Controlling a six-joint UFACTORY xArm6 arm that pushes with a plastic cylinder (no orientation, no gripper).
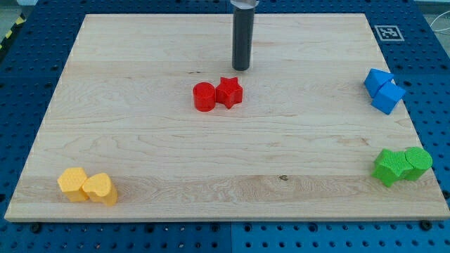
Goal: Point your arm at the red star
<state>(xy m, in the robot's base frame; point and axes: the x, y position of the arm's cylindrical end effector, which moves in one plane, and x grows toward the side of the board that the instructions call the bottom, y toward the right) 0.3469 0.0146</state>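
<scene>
The red star (229, 91) lies on the wooden board (140, 126) a little above the middle, touching a red cylinder (204, 96) on its left. My tip (241, 68) is at the end of the dark rod that comes down from the view's top. It stands just above and slightly right of the red star, with a small gap between them.
Two blue blocks (384, 91) sit together at the view's right edge. A green star (390, 166) and a green cylinder (418, 162) sit at the bottom right. Two yellow blocks (87, 186) sit at the bottom left. A fiducial tag (387, 32) marks the top right corner.
</scene>
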